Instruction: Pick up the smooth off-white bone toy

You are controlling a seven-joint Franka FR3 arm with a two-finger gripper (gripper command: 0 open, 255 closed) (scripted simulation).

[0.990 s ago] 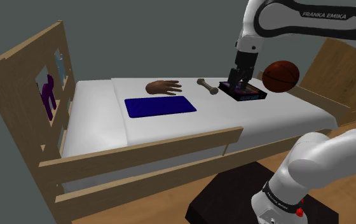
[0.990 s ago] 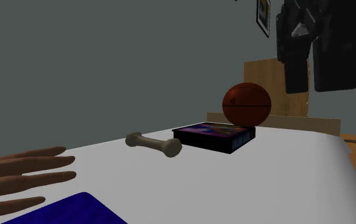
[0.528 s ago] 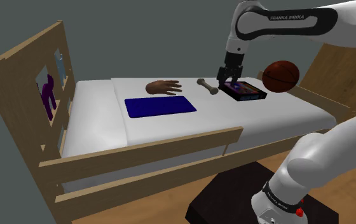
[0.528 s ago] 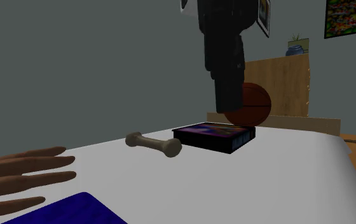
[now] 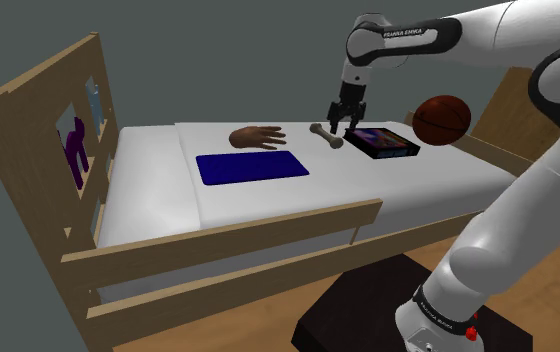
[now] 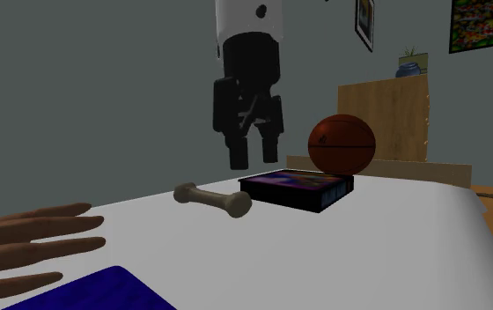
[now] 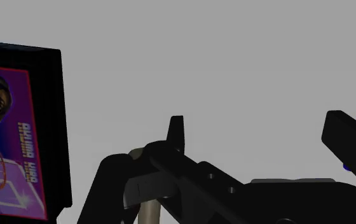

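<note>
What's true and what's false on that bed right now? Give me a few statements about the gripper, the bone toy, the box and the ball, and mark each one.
1. The gripper is open and holds nothing. True.
2. The bone toy lies on the blue mat. False: it lies on the white bed, between the brown hand and the dark box.
3. In the shoulder view, the dark box lies between the bone toy and the basketball. True.
4. The brown hand is wrapped around the bone toy. False: the hand lies flat on the bed, apart from the toy.
</note>
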